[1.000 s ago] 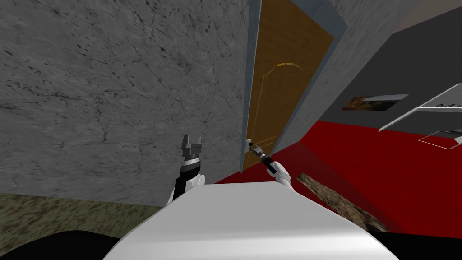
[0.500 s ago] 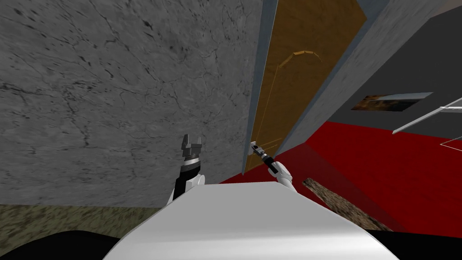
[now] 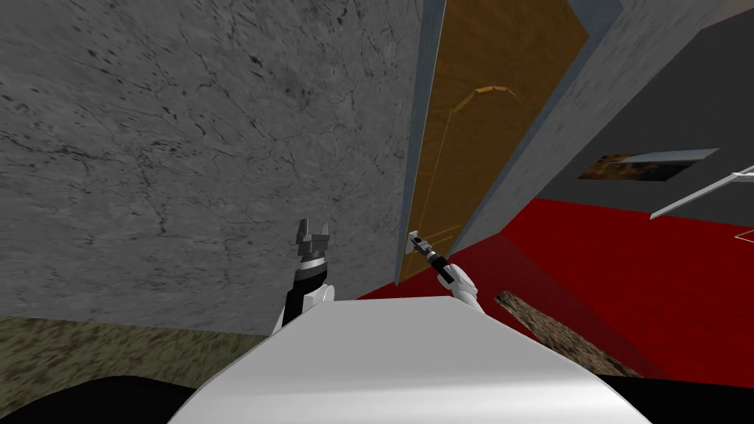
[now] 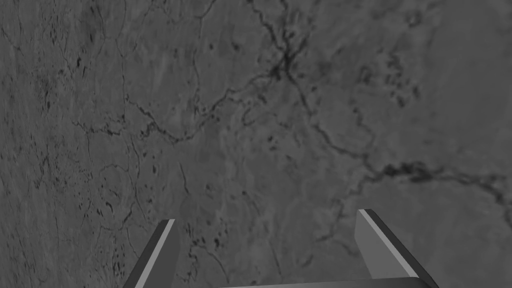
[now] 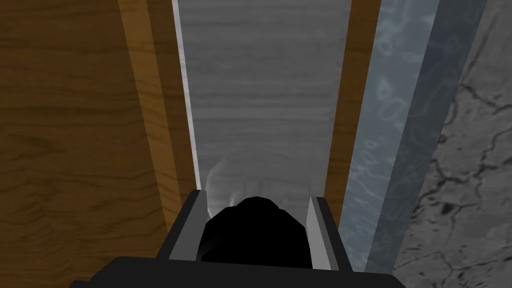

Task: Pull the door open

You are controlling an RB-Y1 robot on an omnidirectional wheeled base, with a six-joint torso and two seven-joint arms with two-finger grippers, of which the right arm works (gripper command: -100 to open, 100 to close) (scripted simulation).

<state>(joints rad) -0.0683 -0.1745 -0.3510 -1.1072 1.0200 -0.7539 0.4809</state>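
Note:
A brown wooden door [image 3: 478, 125] stands in a blue-grey frame [image 3: 421, 147] set in a grey cracked wall [image 3: 184, 147]. My right gripper [image 3: 416, 241] is at the door's handle near the frame-side edge. In the right wrist view its two fingers [image 5: 187, 225] press the sides of a rounded grey knob [image 5: 255, 187] mounted on a grey plate [image 5: 265, 85]; the knob's near side looks black. My left gripper [image 3: 311, 239] is raised in front of the grey wall, and its fingers [image 4: 370, 240] stand wide apart with nothing between them.
A red floor [image 3: 626, 294] spreads to the right of the door, with a brown mottled strip [image 3: 552, 331] lying on it. A dark grey wall [image 3: 663, 110] carries a picture [image 3: 640, 165]. Thin white rails [image 3: 699, 195] show at far right. A mottled olive wall stands at left.
The whole head picture has shifted, so I have moved; the door now fills more of the view. The right gripper stays on the knob. The left arm has not moved.

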